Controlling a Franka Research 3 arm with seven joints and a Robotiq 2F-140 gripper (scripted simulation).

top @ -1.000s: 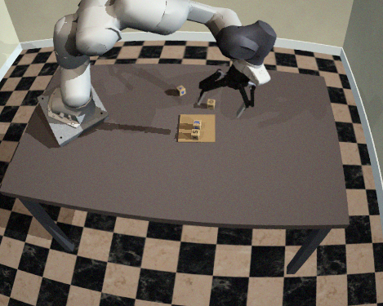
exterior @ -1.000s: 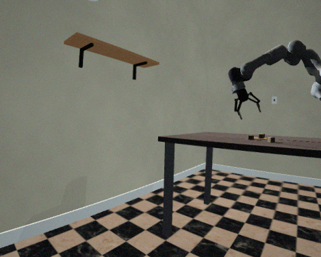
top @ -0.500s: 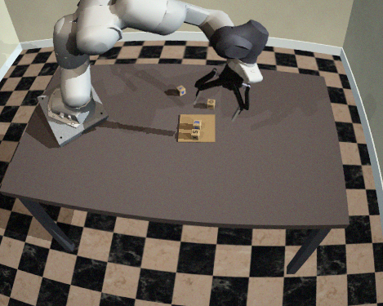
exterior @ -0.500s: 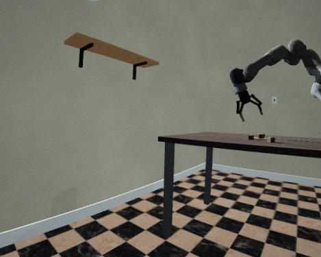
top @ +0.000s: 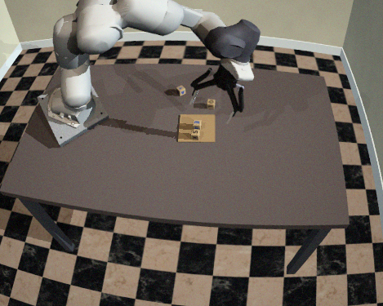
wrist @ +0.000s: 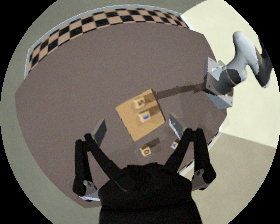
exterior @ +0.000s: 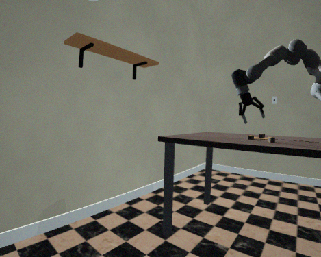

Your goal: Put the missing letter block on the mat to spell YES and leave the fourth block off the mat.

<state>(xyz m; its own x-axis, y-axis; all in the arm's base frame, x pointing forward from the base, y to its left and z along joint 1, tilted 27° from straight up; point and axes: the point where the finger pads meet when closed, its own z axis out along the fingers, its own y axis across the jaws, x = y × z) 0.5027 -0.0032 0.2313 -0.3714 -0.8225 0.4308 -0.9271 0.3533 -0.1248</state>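
Observation:
A tan mat (top: 196, 128) lies mid-table with two wooden blocks on it: one with a blue E (top: 197, 123) and one with an S (top: 195, 133) just in front of it. The mat also shows in the wrist view (wrist: 139, 116). A loose block (top: 211, 103) lies on the table just beyond the mat; it shows in the wrist view (wrist: 148, 150) too. Another loose block (top: 180, 90), with a blue face showing, lies farther back left. My gripper (top: 216, 98) is open and empty, well above the table over the nearer loose block; it also shows in the exterior view (exterior: 252, 116).
The robot base (top: 70, 110) stands at the table's left. A wall shelf (exterior: 110, 52) hangs far from the table.

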